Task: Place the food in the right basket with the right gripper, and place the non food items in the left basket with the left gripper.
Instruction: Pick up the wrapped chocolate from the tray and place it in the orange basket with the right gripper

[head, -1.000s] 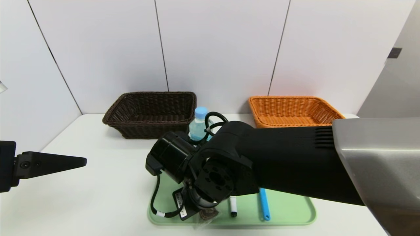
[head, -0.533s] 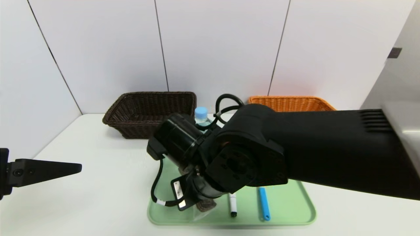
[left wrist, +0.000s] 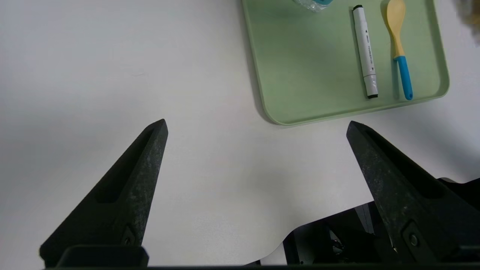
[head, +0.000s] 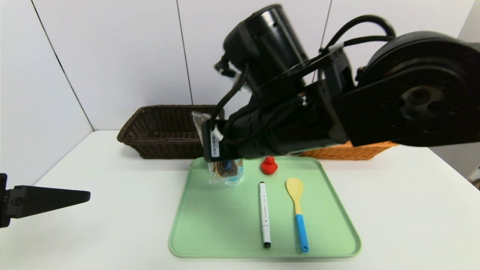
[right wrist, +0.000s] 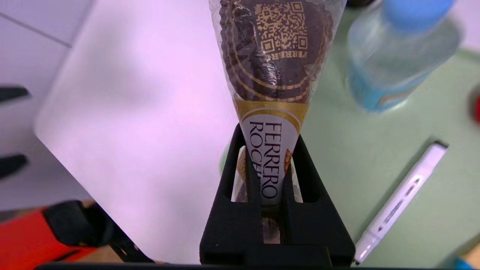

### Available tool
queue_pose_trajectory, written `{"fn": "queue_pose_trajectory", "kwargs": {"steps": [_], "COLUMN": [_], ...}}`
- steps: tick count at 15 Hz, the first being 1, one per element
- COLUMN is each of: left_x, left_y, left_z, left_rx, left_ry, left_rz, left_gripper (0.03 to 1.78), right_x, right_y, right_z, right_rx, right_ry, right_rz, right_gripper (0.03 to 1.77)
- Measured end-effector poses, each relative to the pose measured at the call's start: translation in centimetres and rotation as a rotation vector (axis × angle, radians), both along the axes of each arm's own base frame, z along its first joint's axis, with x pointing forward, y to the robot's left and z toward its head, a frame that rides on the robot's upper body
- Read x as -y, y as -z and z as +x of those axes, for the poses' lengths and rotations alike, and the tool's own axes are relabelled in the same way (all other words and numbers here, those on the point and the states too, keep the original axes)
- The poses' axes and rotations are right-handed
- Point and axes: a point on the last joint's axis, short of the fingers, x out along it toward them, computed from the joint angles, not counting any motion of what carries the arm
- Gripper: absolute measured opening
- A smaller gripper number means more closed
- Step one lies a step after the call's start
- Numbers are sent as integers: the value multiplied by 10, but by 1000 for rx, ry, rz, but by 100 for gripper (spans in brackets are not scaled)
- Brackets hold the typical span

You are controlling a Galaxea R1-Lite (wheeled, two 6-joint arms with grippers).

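My right gripper (right wrist: pixel 269 137) is shut on the narrow end of a cone-shaped Ferrero Rocher chocolate pack (right wrist: pixel 275 56). In the head view the pack (head: pixel 222 169) hangs over the back left of the green tray (head: pixel 210 232), below the raised right arm. A water bottle (right wrist: pixel 397 56) stands just beside it. On the tray lie a white marker (head: pixel 264 213), a yellow spoon with a blue handle (head: pixel 298 210) and a small red object (head: pixel 269 165). My left gripper (left wrist: pixel 257 122) is open and empty over bare table, left of the tray.
The dark brown basket (head: pixel 165 131) stands at the back left. The orange basket (head: pixel 360 151) at the back right is mostly hidden behind my right arm. White wall panels close off the back. The table's front edge curves inward near the left gripper.
My right arm has risen from low over the tray's front, carrying the chocolate pack up and back. The marker, spoon and red object are now uncovered. The left gripper barely moved.
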Motion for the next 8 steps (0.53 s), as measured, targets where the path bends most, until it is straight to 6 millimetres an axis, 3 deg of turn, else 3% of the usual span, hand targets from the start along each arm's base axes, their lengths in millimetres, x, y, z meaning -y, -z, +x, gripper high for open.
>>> {"fn": "queue_pose_trajectory", "kwargs": {"steps": [5,8], "left_x": [0,0], "left_y": [0,1], "left_z": [0,1], "left_rx": [-3,-6], "left_ry": [2,5], "left_rz": [-1,-1], "left_gripper": [169,169], "right_x": [62,98], "right_y": [-50,-69], "right_z": [27,48], "right_rx": [133,226], "right_ry": [87,194], "right_rz": [209,302], "right_gripper": [18,18]}}
